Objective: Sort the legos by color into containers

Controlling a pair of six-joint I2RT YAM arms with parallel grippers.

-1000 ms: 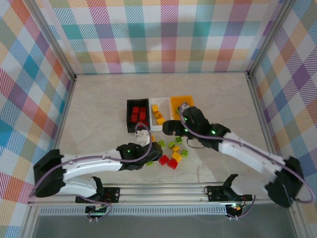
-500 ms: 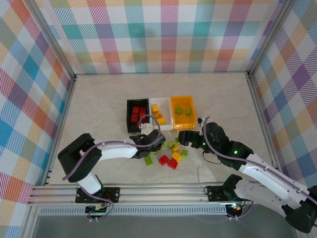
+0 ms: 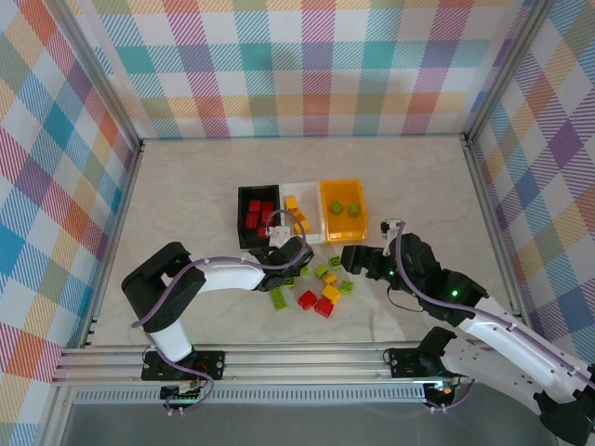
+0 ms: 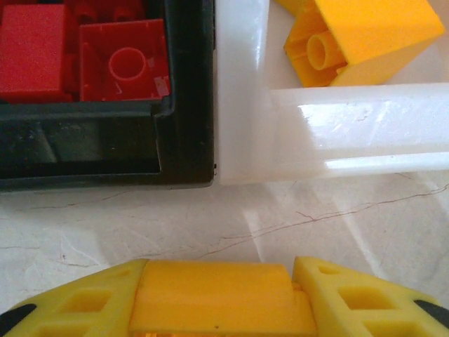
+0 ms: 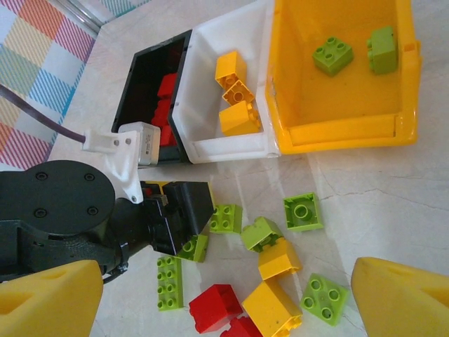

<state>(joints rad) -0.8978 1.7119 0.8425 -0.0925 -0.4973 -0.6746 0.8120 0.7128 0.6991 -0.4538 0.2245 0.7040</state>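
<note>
L gripper point(image 4: 217, 309) clamped on yellow brick point(image 4: 210, 289) just short of white bin point(image 4: 242, 105) (holds yellow); R gripper point(image 5: 224, 298) wide open, empty, by loose green/yellow/red bricks point(image 5: 303, 210); black bin point(image 4: 184, 105) has red, orange bin point(image 5: 337, 130) green.

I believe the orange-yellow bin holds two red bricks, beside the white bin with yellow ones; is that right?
Not quite: the right wrist view shows the orange-yellow bin holding two lime green bricks, not red ones. The white bin beside it does hold yellow bricks.
</note>
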